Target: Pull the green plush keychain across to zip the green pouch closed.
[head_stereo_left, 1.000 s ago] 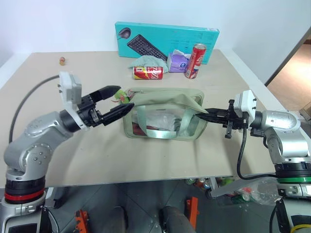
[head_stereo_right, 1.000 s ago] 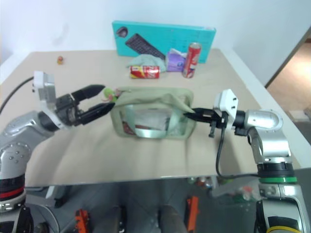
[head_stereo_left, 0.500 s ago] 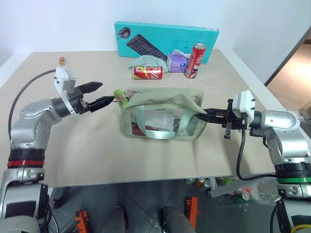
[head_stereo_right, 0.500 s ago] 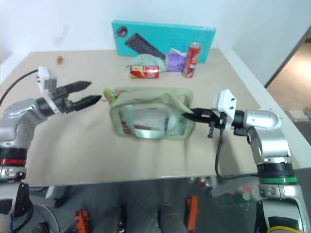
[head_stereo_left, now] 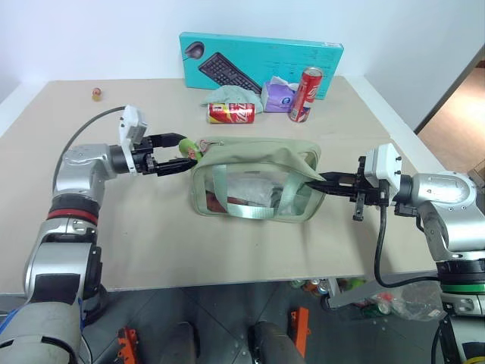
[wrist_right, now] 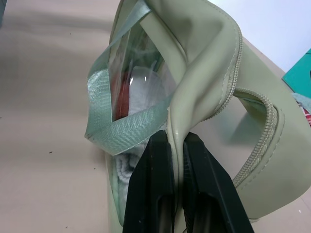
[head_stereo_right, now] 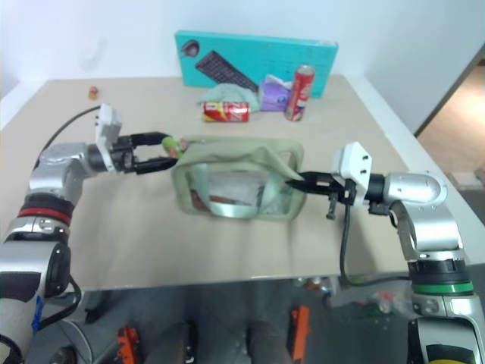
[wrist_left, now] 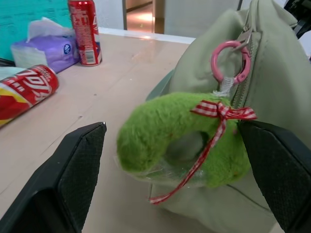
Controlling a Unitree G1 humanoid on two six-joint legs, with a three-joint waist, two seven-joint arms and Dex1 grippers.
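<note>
A: What does the green plush keychain (wrist_left: 180,141) look like?

B: It is a small lime-green plush ring, curved like a doughnut, with a red-and-white checked ribbon bow (wrist_left: 221,112) tied across it. A pink ring clip (wrist_left: 230,62) joins it to the zipper at the top corner of the green pouch (head_stereo_left: 258,178).

A: And the pouch?

B: A sage-green fabric bag with a clear plastic window and pale green straps (head_stereo_left: 246,206). It stands upright near the middle of the beige table (head_stereo_left: 151,243), and its top zipper gapes open along the upper edge. The keychain hangs at the pouch's end on the robot's left.

A: Where is the keychain relative to the left gripper (head_stereo_left: 176,151)?

B: Between its two black fingers (wrist_left: 73,170). In the left wrist view one finger stands on each side of the plush, with a gap on the nearer side, so the fingers are spread wide and nothing is clamped. Whether the far finger touches the plush I cannot tell.

A: How is that arm posed?

B: It reaches in from the robot's left, with the forearm roughly level and the gripper pointing toward the pouch.

A: And the right gripper (head_stereo_left: 327,181)?

B: It is pinched tight on the pouch's fabric edge at the opposite end. The right wrist view shows the seam squeezed between the closed fingers (wrist_right: 155,194). The arm comes in from the robot's right, about level.

A: What lies behind?

B: A teal keyboard box (head_stereo_left: 261,64), a standing red can (head_stereo_left: 305,94), a lying red can (head_stereo_left: 231,113), a purple tissue pack (head_stereo_left: 277,97) and a pale mint cloth (head_stereo_left: 226,95).
</note>
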